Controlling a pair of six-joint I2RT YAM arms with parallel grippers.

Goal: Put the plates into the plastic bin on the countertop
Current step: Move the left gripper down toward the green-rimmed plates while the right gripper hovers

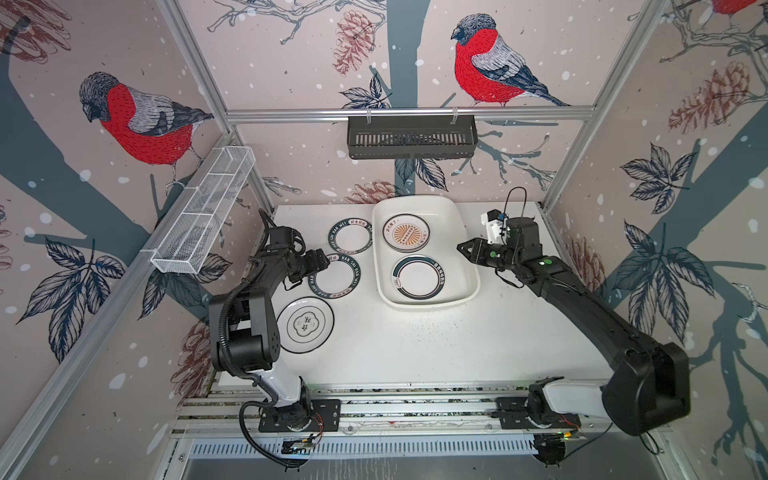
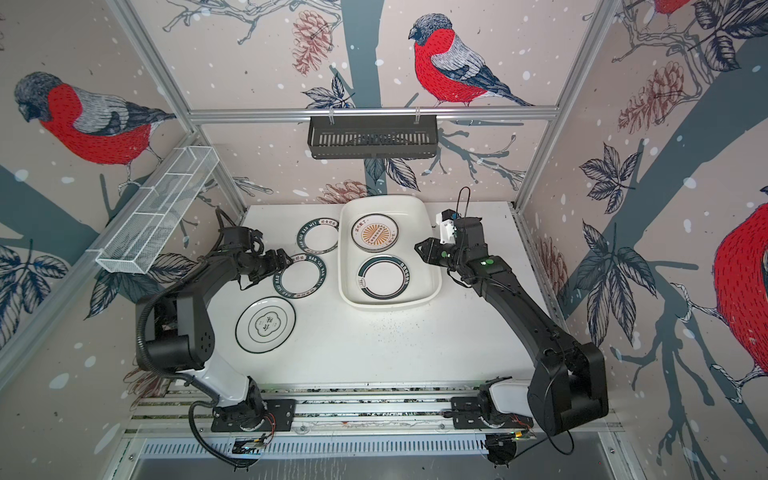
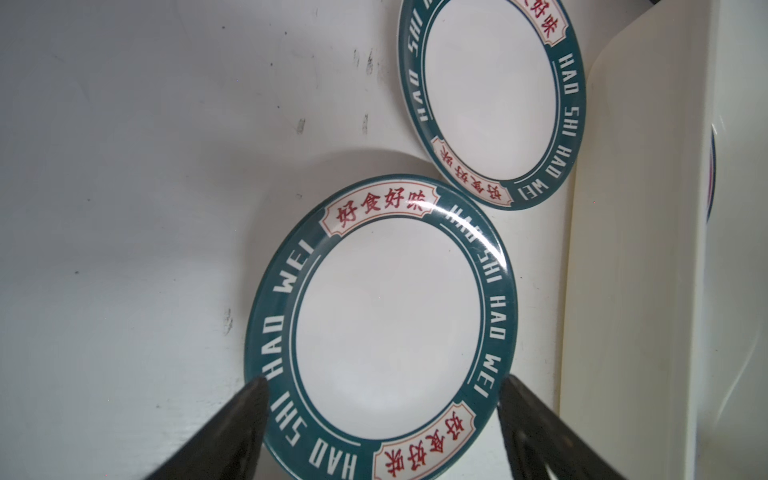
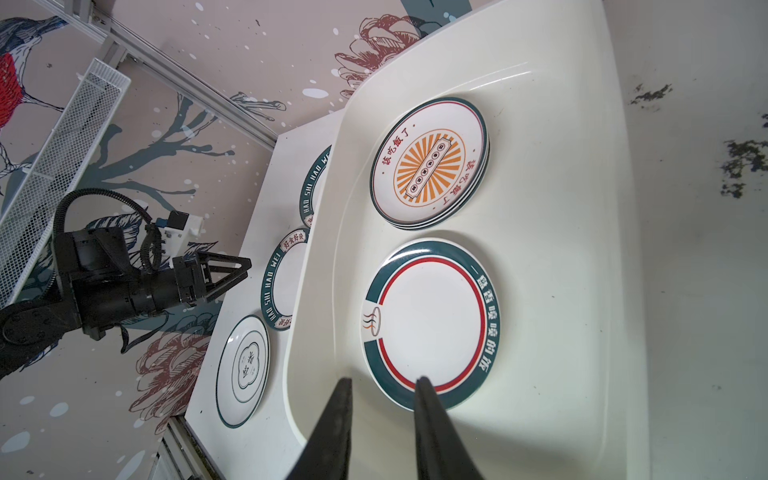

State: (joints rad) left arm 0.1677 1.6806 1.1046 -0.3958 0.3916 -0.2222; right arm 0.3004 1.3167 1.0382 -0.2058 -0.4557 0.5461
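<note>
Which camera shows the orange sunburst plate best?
Right wrist view: the sunburst plate is large, lettering readable, atop a stack in the bin. Both top views show it small; the left wrist view shows no sunburst.

Plastic bin (image 1: 454, 249) holds sunburst plate (image 1: 405, 237), teal-ringed plate (image 1: 419, 277) (both lying flat)

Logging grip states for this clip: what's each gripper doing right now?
Left gripper: open wide, jaws either side of the teal-rimmed plate, not closed on it.
Right gripper: slightly open, holding nothing.

Black arms (image 1: 582, 303), white lower links (image 1: 286, 386), ribbed black cable (image 4: 99, 192)
</note>
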